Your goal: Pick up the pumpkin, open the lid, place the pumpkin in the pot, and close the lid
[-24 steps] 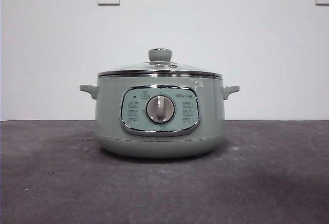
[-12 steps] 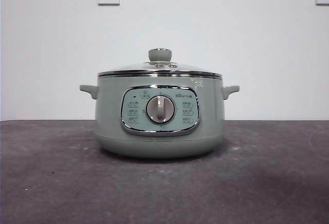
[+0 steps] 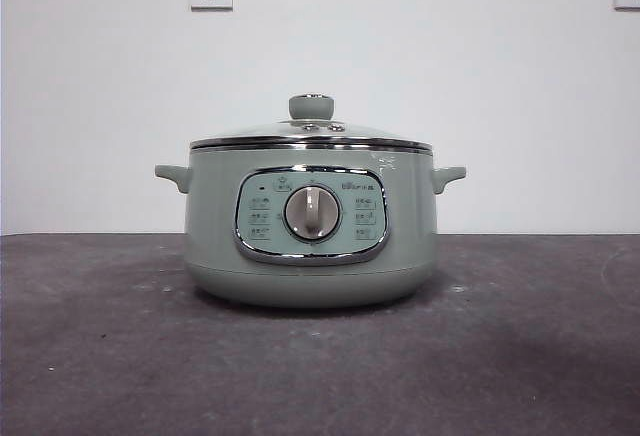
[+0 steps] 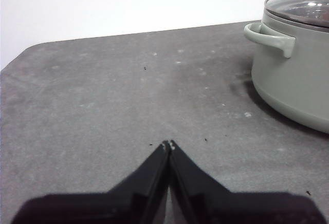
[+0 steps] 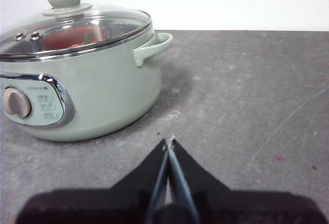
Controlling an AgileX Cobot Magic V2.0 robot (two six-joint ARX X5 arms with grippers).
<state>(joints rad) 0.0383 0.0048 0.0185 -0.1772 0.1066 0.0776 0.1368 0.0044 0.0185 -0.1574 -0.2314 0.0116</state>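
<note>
Black on grey: both pincers, left (image 4: 168,144) and right (image 5: 168,141), hover with jaws together over the counter (image 3: 500,356), the pot (image 3: 311,221) at 12 o'clock. Beyond, under the seated lid (image 5: 72,26), the pumpkin (image 5: 69,38) shows red. Little remains to fail; a stray arm could nudge the lid.
</note>
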